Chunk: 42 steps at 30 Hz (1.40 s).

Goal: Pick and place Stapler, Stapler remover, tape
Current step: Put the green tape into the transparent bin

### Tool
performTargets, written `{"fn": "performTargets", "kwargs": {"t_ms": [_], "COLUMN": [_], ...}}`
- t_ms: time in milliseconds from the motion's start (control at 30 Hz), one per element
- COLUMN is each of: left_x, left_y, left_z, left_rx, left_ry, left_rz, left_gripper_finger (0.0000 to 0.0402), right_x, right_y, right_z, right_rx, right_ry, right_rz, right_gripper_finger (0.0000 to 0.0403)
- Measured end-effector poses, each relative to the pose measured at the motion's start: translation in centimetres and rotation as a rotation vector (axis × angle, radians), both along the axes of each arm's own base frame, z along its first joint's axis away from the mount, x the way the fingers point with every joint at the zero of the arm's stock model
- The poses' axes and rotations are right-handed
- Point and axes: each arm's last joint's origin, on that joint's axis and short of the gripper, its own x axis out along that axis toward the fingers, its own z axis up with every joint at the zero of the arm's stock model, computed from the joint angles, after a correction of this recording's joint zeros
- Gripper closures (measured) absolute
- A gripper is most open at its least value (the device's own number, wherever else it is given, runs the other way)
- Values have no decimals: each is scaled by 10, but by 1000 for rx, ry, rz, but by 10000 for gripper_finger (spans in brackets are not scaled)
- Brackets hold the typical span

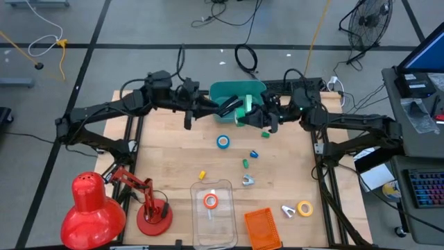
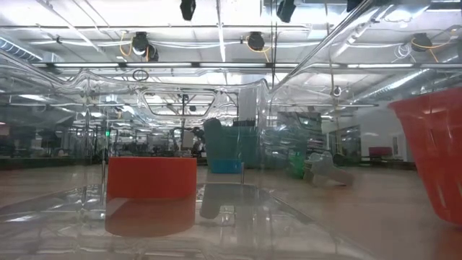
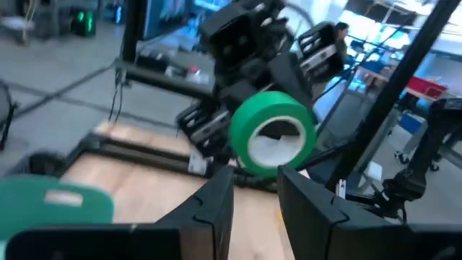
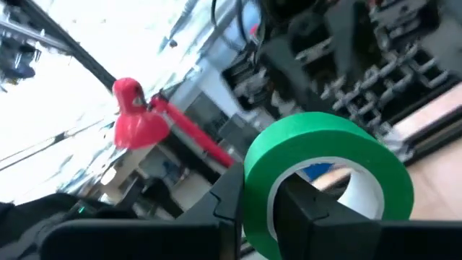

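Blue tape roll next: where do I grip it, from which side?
The blue tape roll lies flat on the table, hollow core up. Come straight down, probably one jaw inside the core, one outside, pinching the ring wall. The right gripper holds the green tape roll; the left gripper looks open.

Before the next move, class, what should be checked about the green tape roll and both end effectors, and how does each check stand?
1. Green ring-shaped tape roll gripped by the right end effector: ok.
2. Left end effector open, apart from the roll: ok.
3. Teal plastic bin close to both end effectors: ok.
4. Roll directly over the bin: cannot tell.
5. Blue tape roll and yellow tape roll collected: not ok, both lie on the wooden table.
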Motion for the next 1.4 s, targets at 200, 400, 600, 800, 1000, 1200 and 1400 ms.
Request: {"fn": "performTargets", "kwargs": {"t_ms": [200, 400, 600, 800, 1000, 1200, 1400], "left_x": [5, 9, 9, 11, 20, 24, 24], "left_y": [1, 2, -2, -1, -3, -3, -2], "left_z": [-1, -4, -5, -10, -17, -19, -19], "left_rx": [27, 11, 4, -17, -44, -41, -62], "left_ry": [-22, -12, -1, 41, 58, 48, 51], "left_rz": [22, -7, -30, -29, -54, -60, -50], "left_gripper_finger": [290, 276, 260, 260, 261, 261, 279], "right_x": [18, 34, 41, 43, 44, 44, 45], "right_y": [4, 5, 3, 2, 2, 2, 1], "right_z": [-4, -15, -20, -20, -22, -22, -22], "right_rx": [36, 84, 85, 88, 83, 70, 53], "right_ry": [-97, -122, -165, -198, -192, -193, -198], "right_rz": [2, 11, -9, -37, -40, -42, -74], "right_gripper_finger": [364, 365, 364, 364, 364, 364, 359]}}
